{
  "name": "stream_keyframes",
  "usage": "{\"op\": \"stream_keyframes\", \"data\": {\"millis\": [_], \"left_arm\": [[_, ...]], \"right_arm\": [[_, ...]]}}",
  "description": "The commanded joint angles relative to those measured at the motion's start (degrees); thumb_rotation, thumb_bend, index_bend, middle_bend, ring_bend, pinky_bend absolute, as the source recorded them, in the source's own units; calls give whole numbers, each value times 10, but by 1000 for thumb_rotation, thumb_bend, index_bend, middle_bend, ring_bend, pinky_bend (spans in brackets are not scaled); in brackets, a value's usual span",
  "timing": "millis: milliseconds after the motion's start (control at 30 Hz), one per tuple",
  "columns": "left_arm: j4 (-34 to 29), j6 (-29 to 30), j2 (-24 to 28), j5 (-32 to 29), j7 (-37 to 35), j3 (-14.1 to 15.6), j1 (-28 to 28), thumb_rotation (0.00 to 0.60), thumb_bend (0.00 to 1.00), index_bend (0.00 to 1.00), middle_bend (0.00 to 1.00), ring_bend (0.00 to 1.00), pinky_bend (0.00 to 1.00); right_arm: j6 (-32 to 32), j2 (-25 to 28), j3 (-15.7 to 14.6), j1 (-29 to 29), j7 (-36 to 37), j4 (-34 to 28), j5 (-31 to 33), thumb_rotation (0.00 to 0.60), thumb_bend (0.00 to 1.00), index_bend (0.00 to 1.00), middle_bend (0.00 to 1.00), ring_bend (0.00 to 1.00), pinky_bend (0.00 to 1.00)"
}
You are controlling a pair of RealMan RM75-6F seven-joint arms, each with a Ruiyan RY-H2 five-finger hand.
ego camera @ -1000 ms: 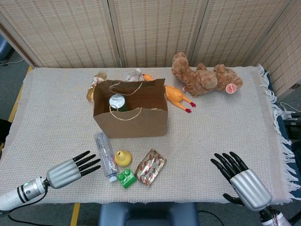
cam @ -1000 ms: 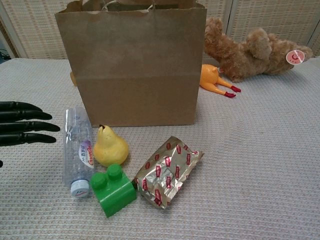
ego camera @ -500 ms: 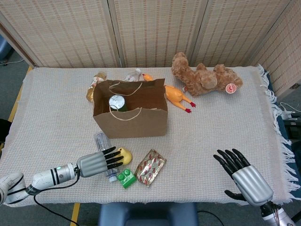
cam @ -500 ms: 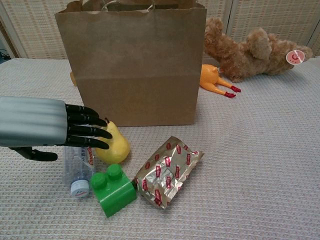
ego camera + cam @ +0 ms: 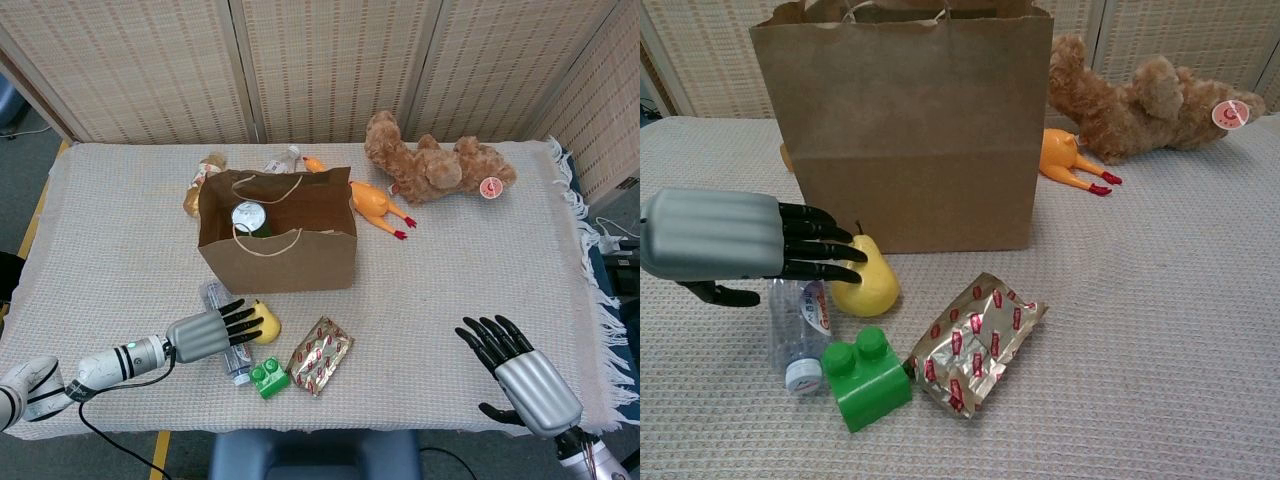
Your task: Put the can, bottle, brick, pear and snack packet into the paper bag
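Observation:
The brown paper bag [image 5: 277, 255] [image 5: 902, 130] stands upright and open, with the can [image 5: 250, 217] inside it. In front of it lie the clear bottle [image 5: 228, 352] [image 5: 798, 335], the yellow pear [image 5: 266, 323] [image 5: 866, 287], the green brick [image 5: 268, 378] [image 5: 866, 378] and the foil snack packet [image 5: 319, 355] [image 5: 975, 342]. My left hand [image 5: 208, 332] [image 5: 735, 240] hovers flat over the bottle, fingers extended toward the pear, holding nothing. My right hand [image 5: 522, 377] hovers open at the table's near right, away from everything.
A brown teddy bear [image 5: 435, 165] [image 5: 1140, 100] and an orange rubber chicken [image 5: 372, 205] [image 5: 1072, 160] lie behind and right of the bag. A small toy [image 5: 204, 175] and another bottle [image 5: 283, 158] sit behind the bag. The table's front edge is close to the brick.
My left hand has moved right from the table's near left until it is above the bottle, fingertips at the pear. The right hand has barely shifted.

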Motion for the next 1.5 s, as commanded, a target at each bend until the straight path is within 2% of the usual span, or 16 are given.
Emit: {"op": "stream_keyframes", "data": {"millis": [33,200,733,1100,1500], "left_arm": [[6,15,7,-15,-6,-2,6,600,361,0,0,0,99],[12,20,18,-36,-9,-1,11,600,360,0,0,0,99],[35,18,20,-57,3,28,29,600,361,0,0,0,99],[8,29,33,-36,1,48,21,600,361,0,0,0,99],[31,14,16,-26,12,69,21,600,360,0,0,0,103]], "right_arm": [[-2,-1,0,1,-3,-1,1,600,17,0,0,0,0],[1,-2,-1,-1,-7,-2,-3,600,17,0,0,0,0],[1,-2,-4,-1,-10,-4,-8,600,17,0,0,0,0],[4,-2,-4,-2,-10,-5,-8,600,17,0,0,0,0],[2,-3,-3,-1,-13,-7,-5,600,17,0,0,0,0]]}}
